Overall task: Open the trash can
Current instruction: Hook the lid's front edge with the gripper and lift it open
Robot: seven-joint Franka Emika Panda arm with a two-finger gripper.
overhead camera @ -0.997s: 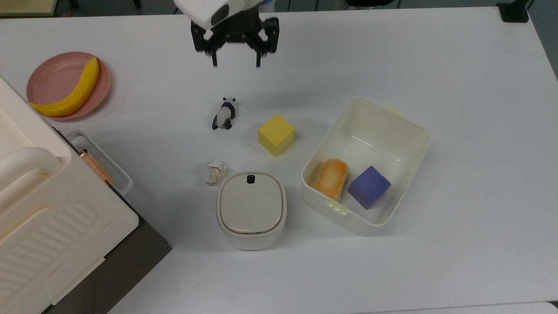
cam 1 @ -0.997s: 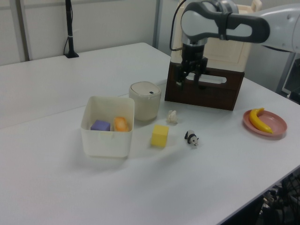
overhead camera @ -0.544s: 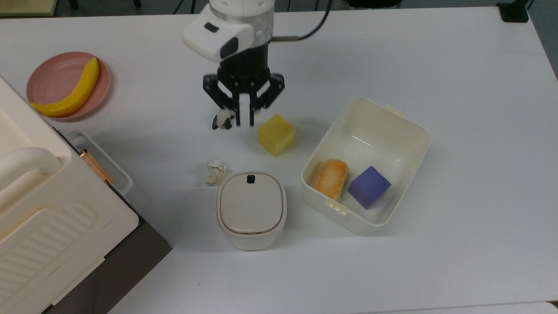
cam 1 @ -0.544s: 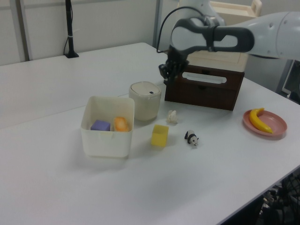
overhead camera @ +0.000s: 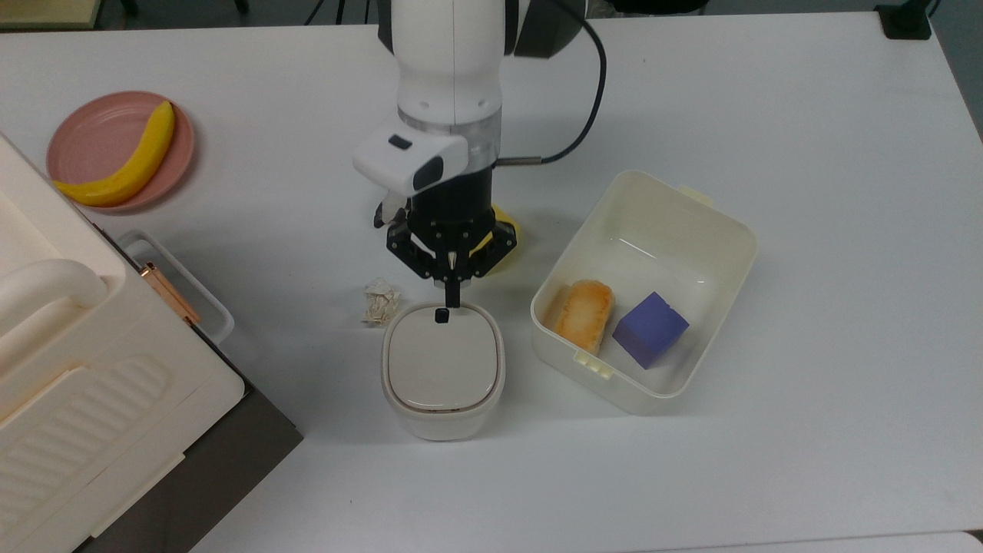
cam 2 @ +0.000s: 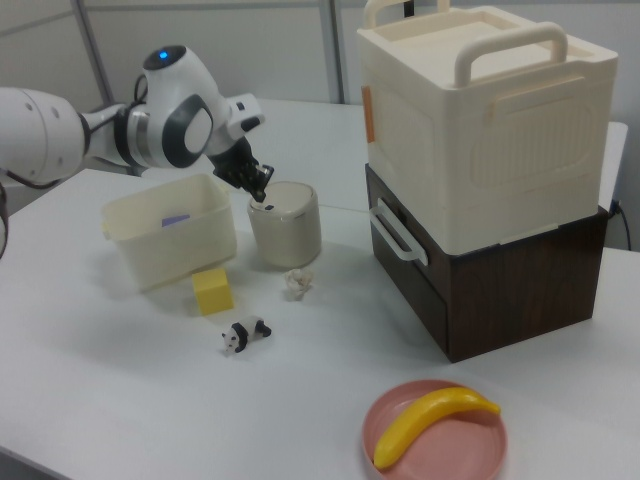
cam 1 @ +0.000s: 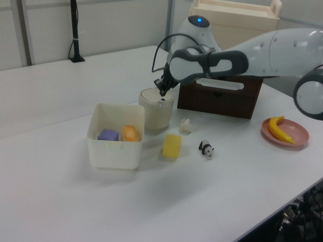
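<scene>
Fingers pinched together and holding nothing, the hand hovers at the black button, at twelve o'clock on the lidded trash can mid-counter; pressing down looks next.

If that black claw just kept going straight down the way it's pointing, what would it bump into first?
Most likely the small black button at the edge of the white plastic trash can's flat beige lid: the end effector, fingers together, hangs just above it, though the exact gap is unclear.

There are no words, numbers or signs to read on anything here.
</scene>
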